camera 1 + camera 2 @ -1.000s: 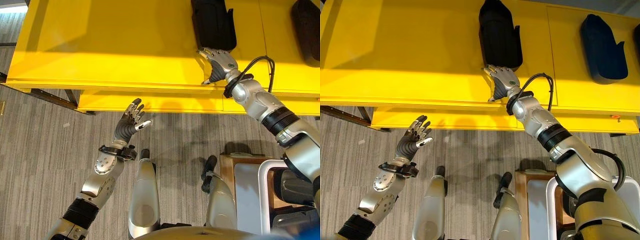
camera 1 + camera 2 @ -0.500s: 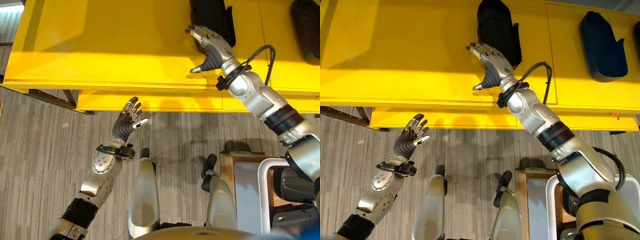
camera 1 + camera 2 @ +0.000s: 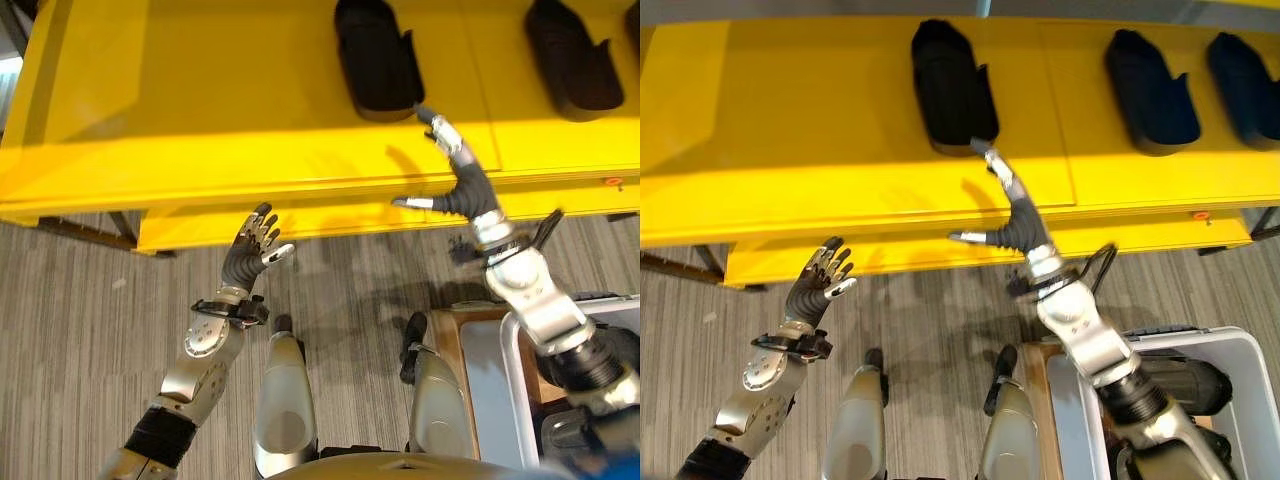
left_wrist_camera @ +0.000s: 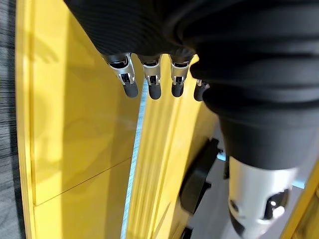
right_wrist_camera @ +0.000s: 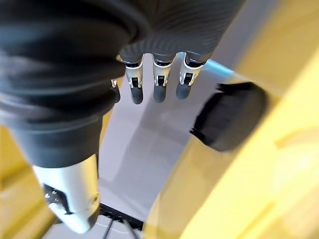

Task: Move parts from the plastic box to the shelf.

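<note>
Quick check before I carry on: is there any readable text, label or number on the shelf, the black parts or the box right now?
None can be read.
Yellow shelf: no lettering; a small red-orange object on its lower board is too small to read.
Black parts: no print visible.
Plastic box: plain.

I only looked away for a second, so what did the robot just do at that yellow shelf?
The right hand has let go of the black part it was resting on and drawn back off the yellow shelf, fingers open. The part stays on the shelf. The left hand still hangs open below the shelf edge. The view itself has shifted.
</note>
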You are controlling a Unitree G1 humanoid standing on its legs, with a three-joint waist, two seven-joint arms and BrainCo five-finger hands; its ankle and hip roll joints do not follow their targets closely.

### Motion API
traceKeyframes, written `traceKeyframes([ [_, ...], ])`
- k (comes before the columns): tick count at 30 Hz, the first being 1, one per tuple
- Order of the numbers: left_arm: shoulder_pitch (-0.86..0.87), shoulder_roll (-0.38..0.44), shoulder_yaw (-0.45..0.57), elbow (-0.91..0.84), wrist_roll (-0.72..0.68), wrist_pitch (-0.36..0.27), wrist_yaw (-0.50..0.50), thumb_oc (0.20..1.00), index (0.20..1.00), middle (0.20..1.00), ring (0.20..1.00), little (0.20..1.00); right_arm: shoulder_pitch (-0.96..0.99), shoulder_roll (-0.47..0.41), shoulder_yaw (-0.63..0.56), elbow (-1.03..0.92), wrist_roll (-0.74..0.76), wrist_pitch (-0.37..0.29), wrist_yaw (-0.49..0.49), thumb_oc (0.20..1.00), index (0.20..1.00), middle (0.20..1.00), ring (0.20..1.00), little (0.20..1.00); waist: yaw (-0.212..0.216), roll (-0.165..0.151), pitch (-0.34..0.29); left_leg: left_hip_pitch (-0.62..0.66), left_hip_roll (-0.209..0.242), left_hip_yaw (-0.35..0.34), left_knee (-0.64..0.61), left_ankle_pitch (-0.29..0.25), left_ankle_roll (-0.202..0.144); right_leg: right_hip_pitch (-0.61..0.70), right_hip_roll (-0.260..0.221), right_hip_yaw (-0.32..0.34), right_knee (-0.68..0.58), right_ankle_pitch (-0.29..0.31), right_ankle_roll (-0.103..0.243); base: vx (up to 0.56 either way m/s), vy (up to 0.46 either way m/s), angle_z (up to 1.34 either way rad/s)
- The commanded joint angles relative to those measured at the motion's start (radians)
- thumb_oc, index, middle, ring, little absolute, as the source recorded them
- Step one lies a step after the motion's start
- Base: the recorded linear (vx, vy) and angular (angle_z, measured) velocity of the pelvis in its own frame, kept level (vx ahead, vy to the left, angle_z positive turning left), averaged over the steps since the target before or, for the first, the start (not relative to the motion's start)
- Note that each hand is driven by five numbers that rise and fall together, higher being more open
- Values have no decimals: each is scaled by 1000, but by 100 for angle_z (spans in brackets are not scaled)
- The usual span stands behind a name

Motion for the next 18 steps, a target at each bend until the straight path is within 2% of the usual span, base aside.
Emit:
traceKeyframes([
  [1,-2,16,-5,-11,39,-27,-23,1000,1000,1000,1000,1000,-32,-10,-66,-25,104,-77,40,1000,1000,1000,1000,1000,0,-11,-79,19,5,-27,-117,157,-2,71,-30,28,164,-116,25,127,-104,-5],
  [2,11,-3,8,6,40,-28,-24,1000,1000,1000,1000,1000,71,52,-65,1,196,-77,64,1000,1000,1000,1000,1000,-20,0,-114,81,28,-12,-199,197,-13,105,-11,21,128,-118,28,104,-85,-8],
  [6,31,-27,21,31,46,-21,-28,1000,1000,1000,1000,1000,165,62,-70,-20,227,-68,88,1000,1000,1000,1000,1000,-34,12,-151,163,57,8,-307,249,-24,150,17,14,88,-121,28,69,-87,-17],
  [10,50,-62,28,43,59,-23,-33,1000,1000,1000,1000,1000,255,75,-124,-16,225,-72,80,1000,1000,1000,1000,1000,-58,39,-208,232,99,27,-405,308,-40,187,52,7,53,-137,17,43,-87,-4],
  [14,70,-109,36,65,71,-21,-39,1000,1000,1000,1000,1000,319,71,-163,-1,209,-77,69,1000,1000,1000,1000,1000,-76,80,-260,276,145,45,-463,413,-61,217,118,18,18,-158,-20,24,-144,-17],
  [15,82,-123,48,68,68,-23,-39,1000,1000,1000,1000,1000,325,67,-173,5,206,-80,67,1000,1000,1000,1000,1000,-77,91,-267,279,155,38,-464,457,-65,224,141,28,0,-158,-32,5,-137,-30],
  [18,92,-142,50,69,73,-25,-46,1000,1000,1000,1000,1000,345,64,-182,16,213,-82,64,1000,1000,1000,1000,1000,-78,96,-268,258,152,31,-442,527,-65,260,165,21,-76,-139,-58,9,-185,-29],
])
